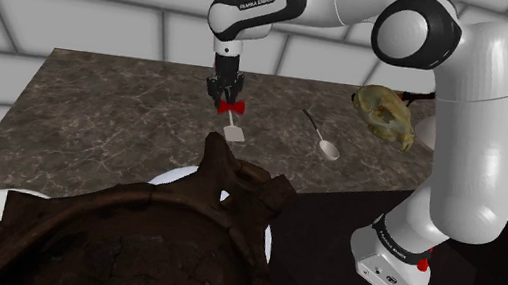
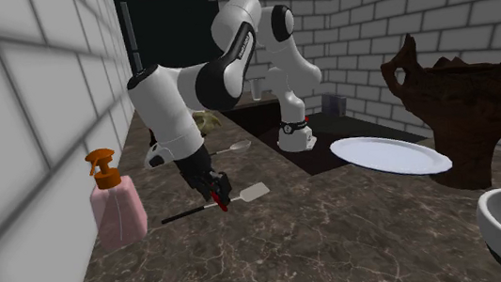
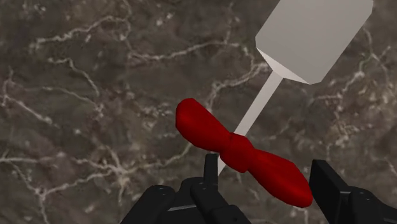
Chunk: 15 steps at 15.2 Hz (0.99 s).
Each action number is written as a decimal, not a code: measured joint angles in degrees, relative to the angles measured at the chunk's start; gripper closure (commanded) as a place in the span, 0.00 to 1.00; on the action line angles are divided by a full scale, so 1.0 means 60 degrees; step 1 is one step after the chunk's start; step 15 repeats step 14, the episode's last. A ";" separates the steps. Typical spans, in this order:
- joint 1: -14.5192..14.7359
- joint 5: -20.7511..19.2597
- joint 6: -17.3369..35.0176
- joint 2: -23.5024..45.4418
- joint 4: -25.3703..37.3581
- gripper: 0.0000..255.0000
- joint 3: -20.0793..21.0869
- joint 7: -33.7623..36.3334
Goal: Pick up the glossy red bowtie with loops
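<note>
The counter (image 1: 114,118) took up most of the scene, dark and veined with white. The arm (image 1: 466,124) stretched out over it with the gripper (image 3: 267,167) pointed down, close above the surface. A jagged brown vessel (image 1: 128,241) and a plate (image 2: 392,157) sat well apart from the gripper. A soap bottle (image 2: 117,212) stood near the gripper on the wall side. None of these had a part in the job.

A spatula (image 3: 315,38) lay directly under the gripper. Its blade pointed out ahead of the fingertips and its handle ran back beneath them. A spoon (image 1: 325,144) lay farther off, to one side.

The bowtie (image 3: 238,151), red and shiny, sat across that handle just below the fingertips. Its knot and one loop were between the fingers (image 3: 327,184) and the other loop stuck out past one side. The fingers stood apart around it. One seemed to be at the loop's tip, the other just short of the knot, and nothing showed a squeeze.

By my reading the approach and alignment were done, and the bowtie rested on the handle, not lifted. Closing on the loop and raising it were left. The handle lay so close beneath that the grip risked catching it too.
</note>
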 measured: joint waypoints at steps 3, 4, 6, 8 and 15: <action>0.0009 -0.0002 -0.0245 -0.0142 0.0104 1.00 0.0006 0.0043; 0.0004 -0.0004 -0.0342 -0.0196 0.0148 1.00 0.0004 0.0046; -0.0002 -0.0005 -0.0538 -0.0322 0.0217 1.00 0.0004 0.0062; -0.0018 -0.0009 -0.0743 -0.0429 0.0317 1.00 0.0000 0.0067; -0.0020 -0.0013 -0.1311 -0.0687 0.0632 1.00 0.0006 0.0130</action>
